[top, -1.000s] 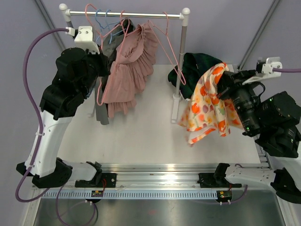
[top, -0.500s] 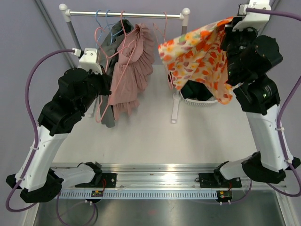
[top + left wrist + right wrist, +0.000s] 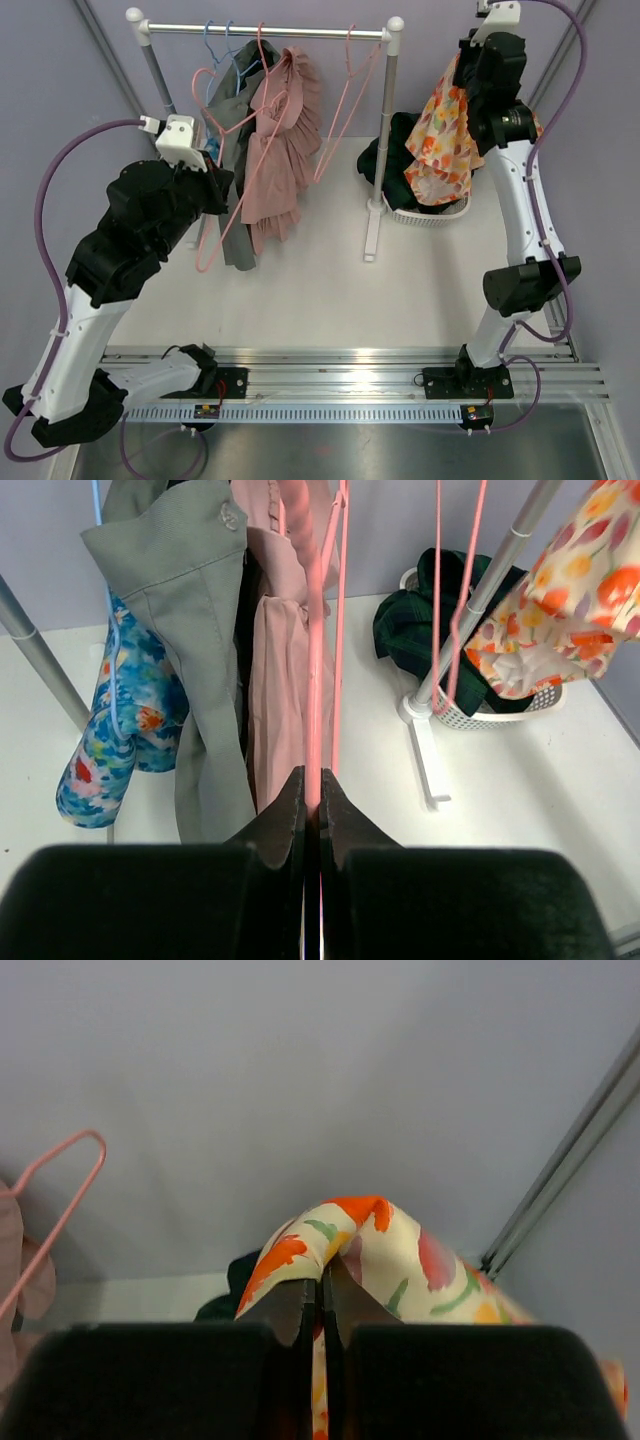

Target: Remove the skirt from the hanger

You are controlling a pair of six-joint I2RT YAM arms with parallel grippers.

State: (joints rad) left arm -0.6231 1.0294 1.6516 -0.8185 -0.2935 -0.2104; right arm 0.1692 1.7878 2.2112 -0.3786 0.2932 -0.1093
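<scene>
Overhead cam: I've got my right gripper (image 3: 465, 72) up high with the floral skirt (image 3: 440, 145) dangling over the white basket (image 3: 432, 213). My left gripper (image 3: 214, 183) is on a pink hanger (image 3: 207, 240), right beside the pink dress (image 3: 285, 150).

Pink dress (image 3: 280, 160), grey garment (image 3: 235, 230) hang on rack (image 3: 300, 32); white basket (image 3: 425, 213) (dark green cloth (image 3: 390, 155) inside) beside it.

Basket (image 3: 432, 215) mostly hidden behind floral skirt (image 3: 445, 140); pink hanger (image 3: 317, 695) cut off at left edge.
</scene>
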